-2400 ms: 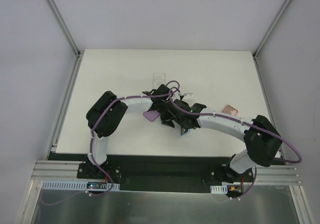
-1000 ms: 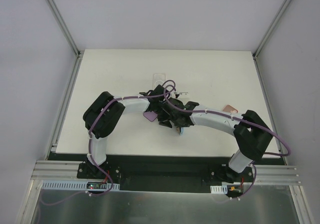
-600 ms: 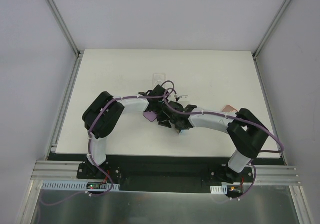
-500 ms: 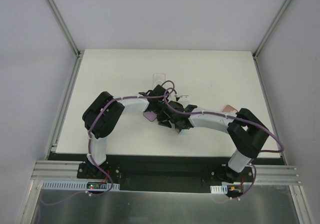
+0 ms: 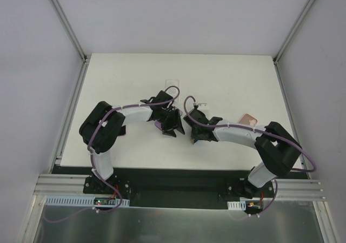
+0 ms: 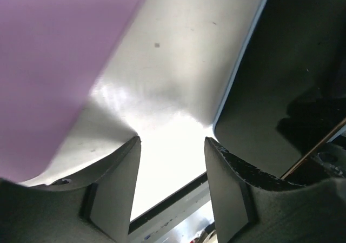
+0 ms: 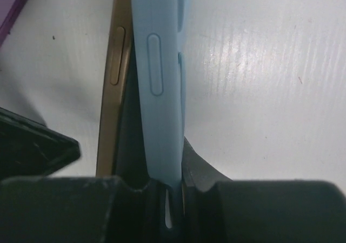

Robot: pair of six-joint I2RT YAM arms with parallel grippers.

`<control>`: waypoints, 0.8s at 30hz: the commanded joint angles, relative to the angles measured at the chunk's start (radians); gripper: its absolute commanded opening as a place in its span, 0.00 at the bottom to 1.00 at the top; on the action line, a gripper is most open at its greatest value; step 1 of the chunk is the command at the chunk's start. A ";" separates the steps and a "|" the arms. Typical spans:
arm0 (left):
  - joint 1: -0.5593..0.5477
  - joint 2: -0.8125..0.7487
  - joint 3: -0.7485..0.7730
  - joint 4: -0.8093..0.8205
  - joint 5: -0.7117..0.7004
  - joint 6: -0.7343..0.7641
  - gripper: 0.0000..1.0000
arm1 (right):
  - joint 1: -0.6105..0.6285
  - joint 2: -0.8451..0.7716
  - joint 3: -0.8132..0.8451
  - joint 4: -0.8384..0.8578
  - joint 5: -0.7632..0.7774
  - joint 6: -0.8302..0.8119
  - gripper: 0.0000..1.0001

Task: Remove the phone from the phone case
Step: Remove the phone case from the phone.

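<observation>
The two arms have drawn apart. The gold phone (image 7: 112, 86) stands edge-up at mid-table (image 5: 232, 80), partly peeled from the blue case (image 7: 158, 107). The right gripper (image 7: 168, 195) pinches the case rim. The left gripper (image 6: 172, 170) hangs nearby, spread and empty. The final pull is probably still to come.

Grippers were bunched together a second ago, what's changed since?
The left gripper pulled left and the right gripper pulled right; they now stand apart. The right is shut on the blue case. The pink item and clear case stayed put.
</observation>
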 commanded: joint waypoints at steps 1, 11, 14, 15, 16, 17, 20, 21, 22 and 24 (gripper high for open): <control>0.059 -0.102 -0.042 -0.053 -0.006 0.054 0.51 | 0.009 0.068 -0.129 0.224 -0.196 -0.043 0.01; 0.103 -0.185 -0.001 -0.053 0.135 0.039 0.69 | 0.024 -0.040 -0.135 0.273 -0.262 -0.148 0.01; 0.089 -0.179 0.011 -0.053 0.103 0.037 0.71 | 0.029 -0.040 -0.121 0.267 -0.262 -0.148 0.01; 0.084 -0.174 0.011 -0.050 0.092 0.031 0.71 | 0.031 -0.040 -0.118 0.262 -0.261 -0.146 0.01; 0.075 -0.162 0.014 -0.041 0.070 0.027 0.71 | 0.032 -0.038 -0.115 0.264 -0.264 -0.149 0.01; 0.070 -0.153 0.017 -0.036 0.061 0.020 0.70 | 0.034 -0.037 -0.113 0.262 -0.267 -0.146 0.02; 0.047 -0.123 0.040 -0.028 0.030 0.017 0.69 | 0.035 -0.029 -0.103 0.256 -0.278 -0.146 0.01; 0.040 -0.111 0.046 -0.028 0.024 0.019 0.69 | 0.035 -0.029 -0.101 0.253 -0.276 -0.146 0.01; 0.034 -0.107 0.051 -0.028 0.020 0.020 0.69 | 0.037 -0.029 -0.101 0.252 -0.278 -0.149 0.01; 0.020 -0.088 0.063 -0.027 0.014 0.020 0.68 | 0.037 -0.032 -0.100 0.249 -0.279 -0.148 0.02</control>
